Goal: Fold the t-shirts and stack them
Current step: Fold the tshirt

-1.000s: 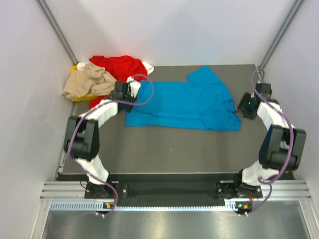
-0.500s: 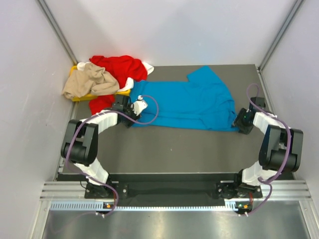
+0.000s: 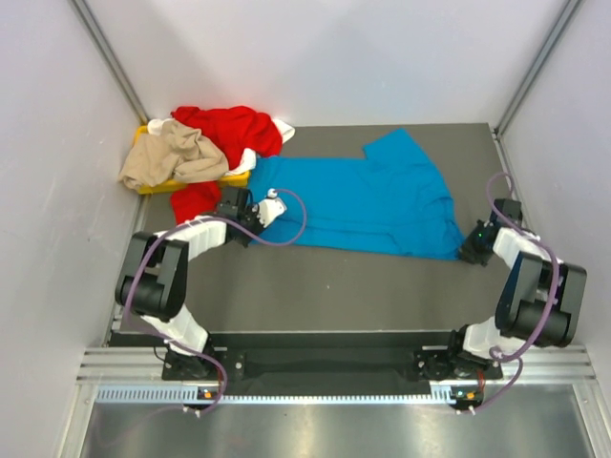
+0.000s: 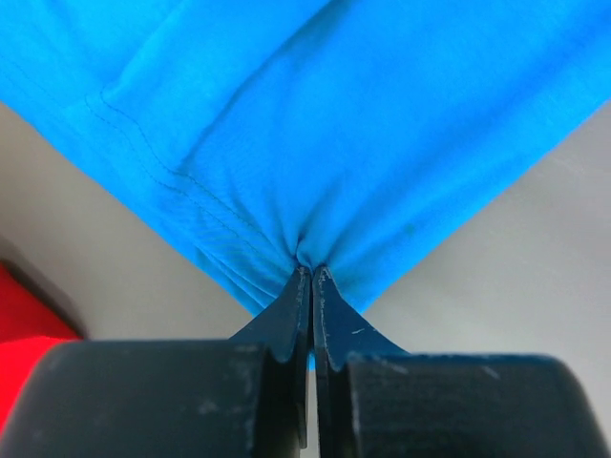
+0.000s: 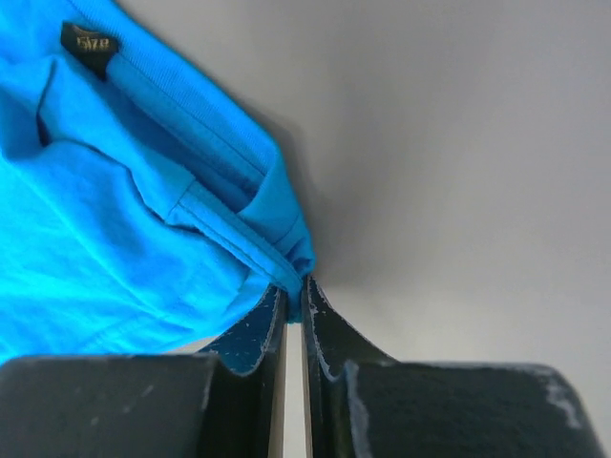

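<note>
Both grippers have hold of the blue t-shirt [image 3: 363, 196]. The left gripper [image 4: 310, 272], seen from its own wrist camera, has its fingers pressed together on a bunched corner of hem, and the cloth fans away toward the top of the frame. How much fabric sits between the fingers is hidden. The right gripper [image 5: 294, 291] is clamped the same way on a fold of stitched edge. A dark size label [image 5: 88, 43] shows at the upper left of that view, its lettering too blurred to read surely.

From overhead, the shirt lies spread across the middle of the dark table [image 3: 334, 286]. The left gripper is at its left edge and the right gripper at its lower right corner, and one sleeve points toward the top of the frame.

At upper left, a red t-shirt [image 3: 229, 129] and a beige t-shirt [image 3: 172, 157] lie heaped on a yellow tray [image 3: 153, 187], covering most of it. Scraps of white cloth [image 3: 283, 131] poke out of the heap. The heap's lower edge lies just beside the left gripper.
</note>
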`<state>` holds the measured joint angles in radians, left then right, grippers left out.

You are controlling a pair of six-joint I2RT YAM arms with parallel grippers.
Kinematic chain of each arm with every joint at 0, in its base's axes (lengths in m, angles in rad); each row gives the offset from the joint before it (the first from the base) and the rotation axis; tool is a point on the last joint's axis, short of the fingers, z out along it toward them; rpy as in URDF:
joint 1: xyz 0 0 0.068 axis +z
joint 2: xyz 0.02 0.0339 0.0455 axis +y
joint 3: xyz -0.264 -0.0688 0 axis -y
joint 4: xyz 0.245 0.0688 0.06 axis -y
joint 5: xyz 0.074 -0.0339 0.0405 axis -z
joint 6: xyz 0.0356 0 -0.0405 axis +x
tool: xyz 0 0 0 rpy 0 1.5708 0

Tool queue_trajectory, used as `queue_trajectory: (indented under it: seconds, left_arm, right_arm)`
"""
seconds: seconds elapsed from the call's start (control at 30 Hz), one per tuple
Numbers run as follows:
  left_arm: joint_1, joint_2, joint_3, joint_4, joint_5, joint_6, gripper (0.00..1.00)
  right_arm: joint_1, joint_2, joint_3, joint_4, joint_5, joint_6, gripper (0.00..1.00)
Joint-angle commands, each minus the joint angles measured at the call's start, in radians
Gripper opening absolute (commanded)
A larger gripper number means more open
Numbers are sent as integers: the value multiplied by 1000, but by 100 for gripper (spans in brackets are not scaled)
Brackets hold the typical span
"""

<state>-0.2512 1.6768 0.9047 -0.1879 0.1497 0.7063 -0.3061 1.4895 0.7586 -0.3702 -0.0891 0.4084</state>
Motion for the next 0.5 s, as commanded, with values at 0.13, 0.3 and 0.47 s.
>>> queue_trajectory:
  seconds: [0.13,0.3,0.47]
  left_arm:
    - [-42,-207,-136,-343,187,-1,0]
    - [-74,-353,-191,-525,246,82,1]
    - [-54,-342,-81,-542,177,4,38]
  right_arm:
    - [-123,-187,-109,-171,-83,-3,0]
    - [-183,-354,-157,-185,-93,15,40]
    - [-174,-399,-33,-243,-89,6,51]
